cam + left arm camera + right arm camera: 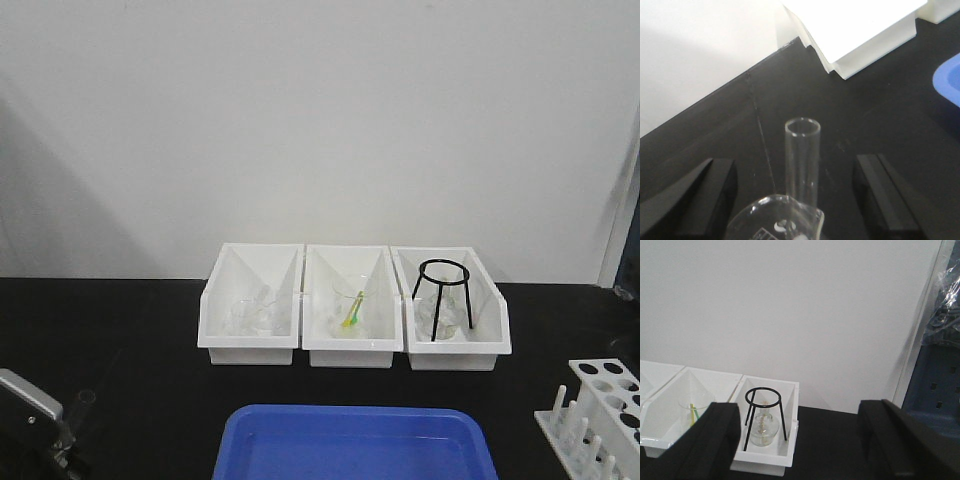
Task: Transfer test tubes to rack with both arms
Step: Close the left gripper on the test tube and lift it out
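A slim clear test tube point(802, 155) leans at a slant in a glass beaker point(775, 222) on the black table point(880, 115). Its open mouth is at the top and its long axis is tilted. In the left wrist view the left gripper point(792, 200) is spread wide, with one black finger on each side of the tube and both clear of the glass. It holds nothing. The tube sits straight ahead between the jaws, so closing them would likely catch it across its width. The right gripper point(802, 440) is also spread and empty, facing the white bins point(762, 460), with no tube in its view. The white rack point(600, 410) stands at the table's right side, well apart from the tube and nearer the right arm.
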Motion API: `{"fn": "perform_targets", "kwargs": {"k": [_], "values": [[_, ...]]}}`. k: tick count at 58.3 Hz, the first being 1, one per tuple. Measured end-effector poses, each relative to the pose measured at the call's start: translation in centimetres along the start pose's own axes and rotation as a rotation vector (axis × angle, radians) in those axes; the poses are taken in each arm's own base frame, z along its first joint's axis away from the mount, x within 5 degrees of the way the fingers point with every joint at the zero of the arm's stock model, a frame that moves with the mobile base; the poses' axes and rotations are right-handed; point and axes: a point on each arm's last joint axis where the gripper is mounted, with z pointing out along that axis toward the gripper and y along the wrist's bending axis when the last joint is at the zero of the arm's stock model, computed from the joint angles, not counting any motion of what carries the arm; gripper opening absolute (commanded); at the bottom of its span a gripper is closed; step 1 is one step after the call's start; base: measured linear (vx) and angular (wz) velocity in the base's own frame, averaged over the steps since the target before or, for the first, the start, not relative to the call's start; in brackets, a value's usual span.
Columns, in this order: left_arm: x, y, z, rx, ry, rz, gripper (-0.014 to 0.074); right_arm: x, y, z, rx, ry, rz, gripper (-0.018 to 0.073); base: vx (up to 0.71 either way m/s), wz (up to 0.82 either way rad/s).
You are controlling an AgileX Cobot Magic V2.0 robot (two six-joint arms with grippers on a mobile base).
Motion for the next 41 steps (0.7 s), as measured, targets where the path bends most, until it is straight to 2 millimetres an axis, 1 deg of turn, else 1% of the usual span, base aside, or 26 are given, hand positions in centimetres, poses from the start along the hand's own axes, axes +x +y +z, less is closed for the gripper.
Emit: {"fn": "perform_targets", "kwargs": {"k": [16, 21, 24, 27, 36, 39, 41], "values": [[1.0, -0.5, 2.1, 0.008, 0.015, -0.001, 0.0571, 0.0, 0.0, 0.0, 0.0, -0.002, -0.012, 0.0531, 0.0, 0.0], [1.2, -0.5, 2.5, 0.006, 0.01, -0.001, 0.0543, 0.0, 0.0, 0.0, 0.0, -0.002, -0.012, 0.0531, 0.0, 0.0], [1.2, -0.5, 2.6, 0.004, 0.006, -0.001, 0.0509, 0.0, 0.0, 0.0, 0.0, -0.002, -0.012, 0.0531, 0.0, 0.0], [1.1, -0.5, 2.6, 0.001, -0.001, -0.001, 0.0453, 0.0, 0.0, 0.0, 0.0, -0.002, -0.012, 0.0531, 0.0, 0.0], [0.7, -0.3, 2.6, -0.017, -0.041, 0.01, 0.0232, 0.0, 0.0, 0.0, 0.0, -0.002, -0.013, 0.0531, 0.0, 0.0], [0.7, -0.3, 2.6, -0.018, -0.041, 0.019, 0.0146, 0.0, 0.0, 0.0, 0.0, -0.002, -0.013, 0.0531, 0.0, 0.0], [0.7, -0.3, 2.6, -0.018, -0.041, 0.024, 0.0105, 0.0, 0.0, 0.0, -0.001, -0.002, -0.014, 0.0531, 0.0, 0.0]]}}
